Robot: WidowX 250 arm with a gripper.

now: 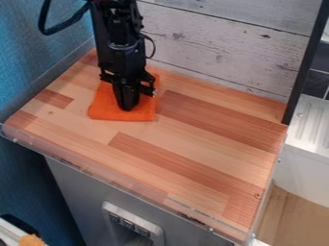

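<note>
A flat, orange, roughly square cloth (101,108) lies on the striped wooden countertop (206,156), near the whitewashed plank wall (221,45). In front of that wall, the black two-finger gripper (128,107) points down at the cloth's middle; whether it is open or closed cannot be told.

A kitchen-like corner, shown by its wood-block counter (206,139), plank backing (218,53) and ridged white surface (313,122).

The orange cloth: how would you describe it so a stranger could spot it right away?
Find the wooden tabletop, then the end nearest the blue wall. There the black gripper hangs down over a flat, squarish cloth. Its bright orange sets it apart from the brown wood and black gripper.
</note>
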